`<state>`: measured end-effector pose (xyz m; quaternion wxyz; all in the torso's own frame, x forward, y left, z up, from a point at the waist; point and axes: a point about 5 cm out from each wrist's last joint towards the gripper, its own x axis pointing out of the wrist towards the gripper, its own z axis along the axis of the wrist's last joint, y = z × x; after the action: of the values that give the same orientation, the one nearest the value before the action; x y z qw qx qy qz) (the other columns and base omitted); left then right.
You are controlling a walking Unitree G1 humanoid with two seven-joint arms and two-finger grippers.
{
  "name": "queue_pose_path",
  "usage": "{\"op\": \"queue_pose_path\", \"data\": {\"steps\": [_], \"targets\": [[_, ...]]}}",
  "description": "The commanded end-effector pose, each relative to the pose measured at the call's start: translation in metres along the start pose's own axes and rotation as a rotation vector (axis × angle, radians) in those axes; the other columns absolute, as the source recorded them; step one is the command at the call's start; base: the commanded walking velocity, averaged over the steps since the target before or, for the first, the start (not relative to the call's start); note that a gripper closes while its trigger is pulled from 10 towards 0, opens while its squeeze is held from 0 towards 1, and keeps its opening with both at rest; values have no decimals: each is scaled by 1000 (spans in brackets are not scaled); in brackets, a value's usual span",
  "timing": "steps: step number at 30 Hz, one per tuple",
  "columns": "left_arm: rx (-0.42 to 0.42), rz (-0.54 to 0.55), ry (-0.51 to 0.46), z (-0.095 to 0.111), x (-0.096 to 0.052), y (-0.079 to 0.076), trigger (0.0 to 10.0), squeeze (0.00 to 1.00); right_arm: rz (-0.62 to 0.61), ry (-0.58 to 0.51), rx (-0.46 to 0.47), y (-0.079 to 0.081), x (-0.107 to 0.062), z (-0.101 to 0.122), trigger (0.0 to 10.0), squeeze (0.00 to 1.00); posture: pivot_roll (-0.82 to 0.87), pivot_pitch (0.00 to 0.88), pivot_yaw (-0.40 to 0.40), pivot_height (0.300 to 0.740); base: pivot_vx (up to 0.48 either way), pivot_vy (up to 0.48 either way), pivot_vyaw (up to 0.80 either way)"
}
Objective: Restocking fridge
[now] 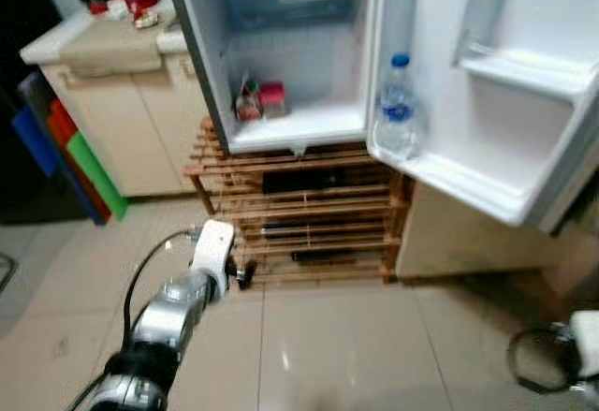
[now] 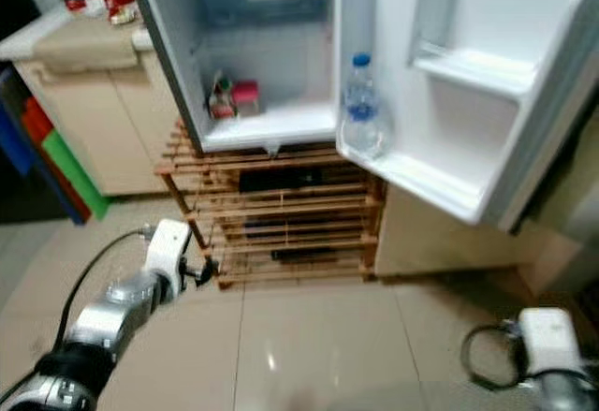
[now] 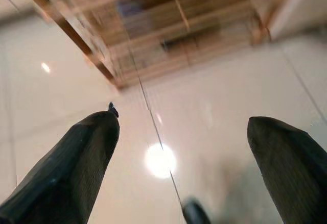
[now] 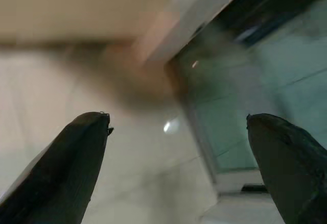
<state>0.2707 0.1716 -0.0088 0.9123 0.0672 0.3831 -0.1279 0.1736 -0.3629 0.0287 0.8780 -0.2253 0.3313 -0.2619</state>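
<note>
left arm ran up from the bottom edge of the head view, its left gripper (image 1: 245,273) out low over the tiled floor (image 1: 328,345), just short of the wooden rack (image 1: 309,214). wrist view showed 2 fingers (image 3: 76,168) spread wide w/ nothing between them, rack base ahead. right gripper (image 4: 173,173) hung low at the robot's right, also spread wide & empty, pointing at floor near a dark glass panel.

fridge (image 1: 281,65) stood on the rack, door (image 1: 505,83) swung open toward the robot's right. 1 water bottle (image 1: 397,102) stood upright in the lower door shelf, long axis vertical. approx 2 small items (image 1: 262,100), 1 red, sat at the back of the bottom compartment; too small to identify.

key relation: no stock item seen in either gripper or on the floor nearby. fridge opening lay up & fwd of the left gripper, slightly to its right; left arm judged nearer to the compartment, right arm nearer to the door shelf.

judgement: restock step not yet in hand; next move likely needs an item fetched first. risk: a raised left arm could clip the rack edge.
</note>
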Motion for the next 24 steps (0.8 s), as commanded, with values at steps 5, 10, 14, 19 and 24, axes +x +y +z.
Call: {"op": "queue_pose_path", "data": {"steps": [5, 10, 14, 19, 24], "targets": [[3, -48, -88, 11, 2, -9, 10000, 0, 150, -109, 38, 40, -13, 27, 10000, 0, -141, 0, 77, 740, 0, 0, 0], [26, -50, -115, 12, 6, -14, 10000, 0, 28, -105, 23, 40, -7, 27, 10000, 0, -134, 0, 79, 740, 0, 0, 0], [41, -41, -111, 9, 6, -13, 10000, 0, -66, -183, -13, 36, -6, 46, 10000, 0, -124, 0, 80, 740, 0, 0, 0], [98, -7, -44, -13, 0, 6, 10000, 0, -215, -441, -44, 37, -10, 115, 10000, 0, -71, 0, 126, 740, 0, 0, 0], [129, 0, 10, -33, -8, 22, 10000, 0, -328, -509, -54, 33, -4, 155, 10000, 0, -32, 0, 167, 740, 0, 0, 0]]}}
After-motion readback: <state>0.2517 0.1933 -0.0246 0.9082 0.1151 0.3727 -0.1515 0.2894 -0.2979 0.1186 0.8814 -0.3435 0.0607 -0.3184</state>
